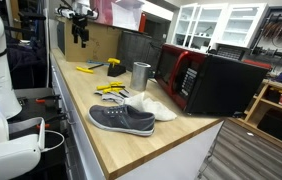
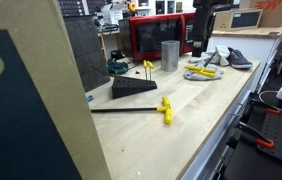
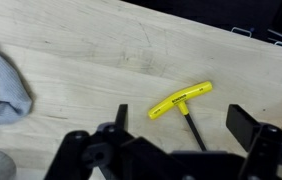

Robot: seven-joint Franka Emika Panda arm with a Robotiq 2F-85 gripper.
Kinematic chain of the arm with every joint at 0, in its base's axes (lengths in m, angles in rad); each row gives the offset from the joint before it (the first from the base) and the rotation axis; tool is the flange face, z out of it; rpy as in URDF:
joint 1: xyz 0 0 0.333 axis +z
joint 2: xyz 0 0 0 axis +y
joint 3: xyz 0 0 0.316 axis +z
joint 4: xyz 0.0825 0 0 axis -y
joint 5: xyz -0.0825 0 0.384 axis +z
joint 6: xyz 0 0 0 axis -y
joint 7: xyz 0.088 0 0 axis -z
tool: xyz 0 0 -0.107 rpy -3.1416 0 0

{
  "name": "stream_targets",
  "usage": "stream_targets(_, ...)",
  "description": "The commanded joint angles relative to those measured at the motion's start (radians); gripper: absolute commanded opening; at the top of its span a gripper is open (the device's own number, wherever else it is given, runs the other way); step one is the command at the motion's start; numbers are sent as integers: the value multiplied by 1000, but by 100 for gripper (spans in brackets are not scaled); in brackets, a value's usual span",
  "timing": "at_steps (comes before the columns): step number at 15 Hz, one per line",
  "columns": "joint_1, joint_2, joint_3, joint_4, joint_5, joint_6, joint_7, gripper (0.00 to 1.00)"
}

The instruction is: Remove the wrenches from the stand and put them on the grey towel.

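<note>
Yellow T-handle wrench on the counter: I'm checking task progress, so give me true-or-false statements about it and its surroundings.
1. The T-handle wrench lies on the bare wooden counter. True.
2. The hand is shut on a wrench. False: it is open and holds nothing.
3. Two other yellow-handled wrenches stand in the black stand. True.
4. The shoe lies on top of the stand. False: it rests on the counter beside the grey towel.

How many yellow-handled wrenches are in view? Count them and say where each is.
5. One wrench lies on the wooden worktop; two stand in the black stand; two appear to lie together on the grey towel, where more may be hidden.
</note>
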Motion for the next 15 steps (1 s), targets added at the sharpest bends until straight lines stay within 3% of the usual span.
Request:
stream_targets(1, -2, 54, 20, 33, 9, 57, 44, 100)
stream_targets(10, -66, 205, 41, 127, -46, 258, 254, 100)
stream_targets(15, -133, 282, 43, 195, -112, 339, 448, 100)
